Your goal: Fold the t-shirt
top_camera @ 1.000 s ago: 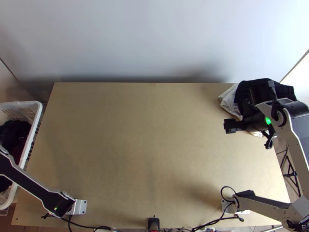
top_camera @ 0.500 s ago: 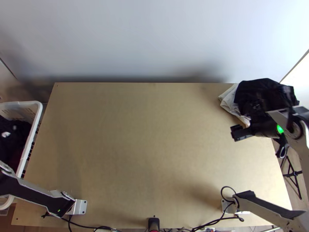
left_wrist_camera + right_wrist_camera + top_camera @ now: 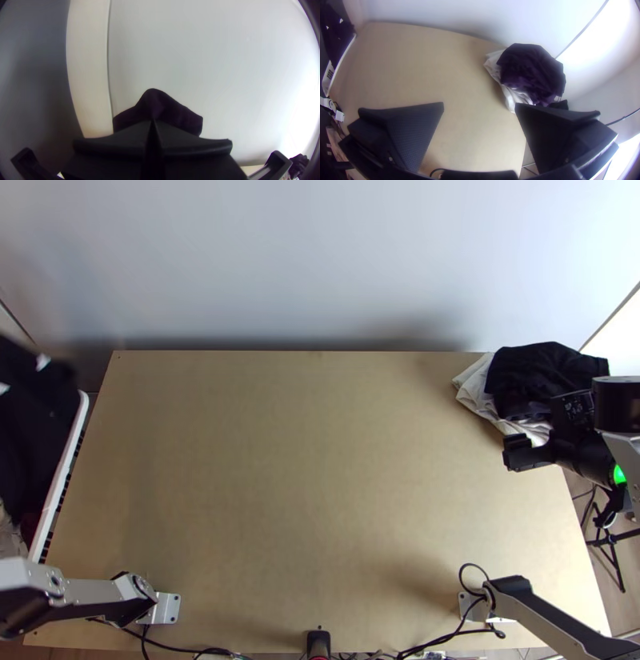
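At the top view's left edge a dark garment [image 3: 32,436] with small pale patches hangs bunched over the basket. In the left wrist view my left gripper [image 3: 152,122] is shut on dark purplish cloth [image 3: 160,106], a folded bit standing up beyond the fingertips. The same garment [image 3: 335,40] shows at the far left in the right wrist view. My right gripper [image 3: 531,452] is at the table's right side, just nearer than the cloth pile; in the right wrist view the gripper [image 3: 479,106] stands open, nothing between its fingers.
A black cloth [image 3: 544,372] lies heaped on a white cloth [image 3: 478,390] at the table's far right corner. The white basket [image 3: 62,476] stands against the left side of the table [image 3: 312,460]. A pale wall rises behind; cables run along the near edge.
The dark garment has come up out of the basket and now covers its far part. The left arm has risen high. The right gripper has risen a little.
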